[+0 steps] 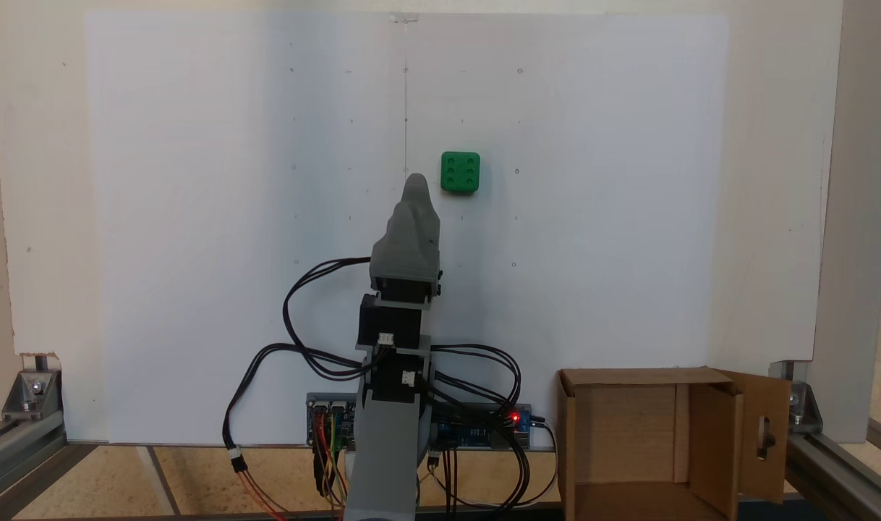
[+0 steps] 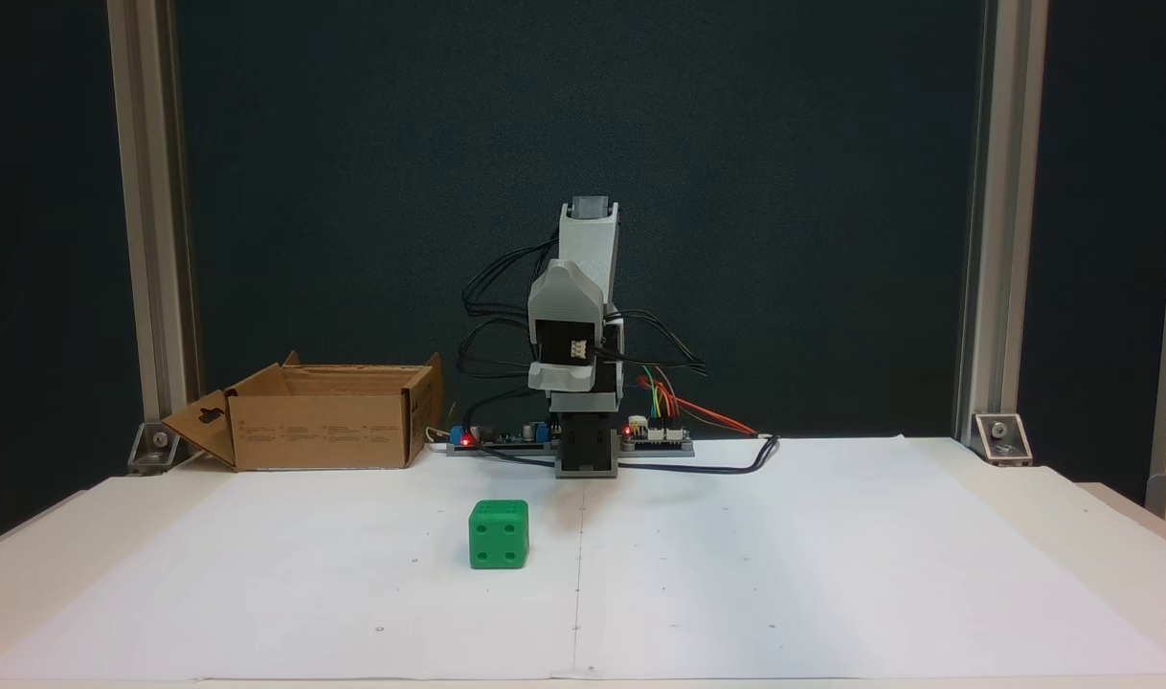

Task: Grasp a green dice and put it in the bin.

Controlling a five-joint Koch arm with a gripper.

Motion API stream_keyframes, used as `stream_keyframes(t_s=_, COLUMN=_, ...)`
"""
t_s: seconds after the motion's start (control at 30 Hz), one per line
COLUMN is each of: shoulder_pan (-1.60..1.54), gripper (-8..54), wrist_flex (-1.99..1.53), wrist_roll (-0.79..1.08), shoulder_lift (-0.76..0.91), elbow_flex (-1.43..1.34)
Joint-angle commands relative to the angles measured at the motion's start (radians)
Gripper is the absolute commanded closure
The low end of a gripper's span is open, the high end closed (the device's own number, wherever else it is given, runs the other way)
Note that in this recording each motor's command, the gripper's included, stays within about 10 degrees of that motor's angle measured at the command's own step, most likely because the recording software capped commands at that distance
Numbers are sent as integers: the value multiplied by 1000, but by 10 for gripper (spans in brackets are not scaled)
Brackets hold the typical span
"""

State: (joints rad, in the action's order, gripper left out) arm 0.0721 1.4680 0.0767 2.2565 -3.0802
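Note:
The green dice [image 1: 460, 172] [image 2: 498, 534] rests alone on the white paper, its six-pip face up in a fixed view. The grey gripper [image 1: 415, 181] [image 2: 566, 311] is held out level in front of the arm's base with nothing in it. In a fixed view its single visible tip ends just left of the dice and a little nearer the base, well above the paper. Its jaws overlap, so their gap is hidden. The bin [image 1: 572, 434] [image 2: 325, 431], a brown cardboard box with open flaps, stands beside the base, and one flap [image 1: 762, 434] [image 2: 205, 416] has a cut-out hole.
Circuit boards [image 1: 484, 427] [image 2: 655, 435] with red lights and black cables [image 1: 296, 304] lie around the arm's base. Aluminium frame posts [image 2: 147, 220] [image 2: 990, 220] stand at the table's corners. White paper [image 1: 592, 253] [image 2: 832, 555] covers the work area around the dice.

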Motion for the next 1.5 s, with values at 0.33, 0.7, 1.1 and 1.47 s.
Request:
stream_keyframes(t_s=0.33, shoulder_pan=-104, gripper=18, wrist_flex=-224, wrist_roll=46, shoulder_lift=109, elbow_flex=-48)
stream_keyframes(t_s=0.7, shoulder_pan=-103, gripper=18, wrist_flex=-221, wrist_roll=44, shoulder_lift=109, elbow_flex=-48)
stream_keyframes(t_s=1.1, shoulder_pan=-104, gripper=18, wrist_flex=-221, wrist_roll=46, shoulder_lift=109, elbow_flex=-48)
stream_keyframes(t_s=1.47, shoulder_pan=-103, gripper=18, wrist_flex=-216, wrist_roll=43, shoulder_lift=110, elbow_flex=-48)
